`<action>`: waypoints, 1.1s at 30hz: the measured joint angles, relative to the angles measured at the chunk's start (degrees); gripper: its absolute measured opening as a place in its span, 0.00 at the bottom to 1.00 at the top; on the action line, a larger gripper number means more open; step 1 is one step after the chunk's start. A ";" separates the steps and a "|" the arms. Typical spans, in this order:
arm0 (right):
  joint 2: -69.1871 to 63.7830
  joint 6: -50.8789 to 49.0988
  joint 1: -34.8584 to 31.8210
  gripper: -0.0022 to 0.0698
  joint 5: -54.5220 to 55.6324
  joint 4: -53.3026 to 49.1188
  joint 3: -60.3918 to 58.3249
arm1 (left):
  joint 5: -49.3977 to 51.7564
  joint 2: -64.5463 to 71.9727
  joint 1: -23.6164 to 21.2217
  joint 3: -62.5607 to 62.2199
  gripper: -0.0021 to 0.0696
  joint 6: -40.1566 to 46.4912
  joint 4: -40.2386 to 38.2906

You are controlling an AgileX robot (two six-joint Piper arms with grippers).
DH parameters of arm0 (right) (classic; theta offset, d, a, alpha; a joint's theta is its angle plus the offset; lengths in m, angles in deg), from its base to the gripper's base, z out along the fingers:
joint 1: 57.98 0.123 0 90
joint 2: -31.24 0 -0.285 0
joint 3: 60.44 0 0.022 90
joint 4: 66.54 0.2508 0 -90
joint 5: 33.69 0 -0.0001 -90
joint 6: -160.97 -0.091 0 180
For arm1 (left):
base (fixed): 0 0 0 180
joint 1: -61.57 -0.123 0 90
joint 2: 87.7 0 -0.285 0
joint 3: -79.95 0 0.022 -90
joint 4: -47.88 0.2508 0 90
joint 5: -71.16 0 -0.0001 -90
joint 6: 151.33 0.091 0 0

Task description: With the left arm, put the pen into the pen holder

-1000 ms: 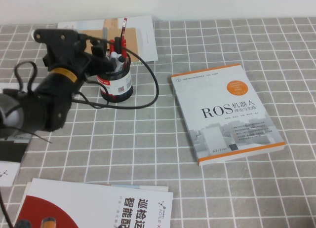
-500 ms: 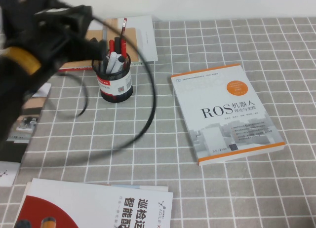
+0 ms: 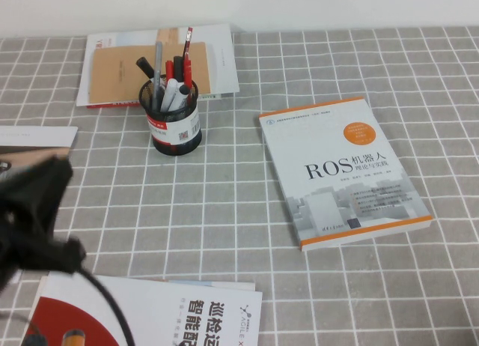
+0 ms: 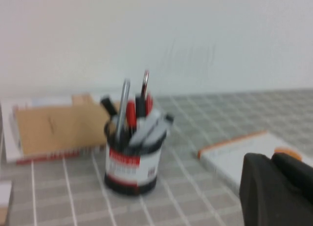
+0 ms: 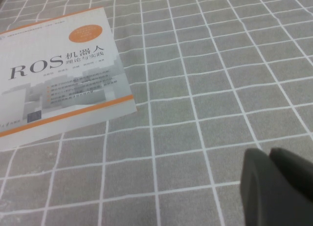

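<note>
Black and bulky, the left arm (image 3: 30, 211) fills the near left edge of the high view, above a red and white booklet (image 3: 150, 316) at the front of the table. The left gripper (image 4: 276, 189) shows in its wrist view as a dark mass, its two fingers pressed together with nothing between them, well apart from the cup. Behind, on the grey checked tablecloth (image 3: 224, 211), a white-bordered brown booklet (image 3: 127, 61) lies flat near the wall. Just in front of it stands the small black mesh pen holder (image 3: 176, 129) with its red and white label. The slim grey pen (image 3: 158, 65) stands in it, leaning slightly, its upper end rising above the rim among red pens (image 3: 187, 54) and black-and-white markers (image 3: 176, 95). To the right, well apart from the holder, a white book with an orange stripe and the letters ROS (image 3: 344, 170) lies flat. The right gripper (image 5: 279, 184) appears only in its own wrist view, low over bare cloth near that book; its two dark fingers sit side by side, closed and empty.
</note>
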 joint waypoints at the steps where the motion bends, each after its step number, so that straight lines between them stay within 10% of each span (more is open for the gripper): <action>1: 0.00 0.00 0.00 0.01 0.00 0.00 0.00 | 0.13 -0.44 0.00 1.77 0.03 0.00 0.00; 15: 0.00 0.00 0.00 0.01 0.00 0.00 0.00 | 1.08 -1.97 -0.19 9.64 0.03 1.69 -2.27; 22: 0.00 0.00 0.00 0.01 0.00 0.00 0.00 | -0.50 -17.63 -8.84 17.46 0.03 13.68 -15.93; 33: 0.00 0.00 0.00 0.01 0.00 0.00 0.00 | 10.54 -40.44 -16.59 22.89 0.03 16.42 -15.64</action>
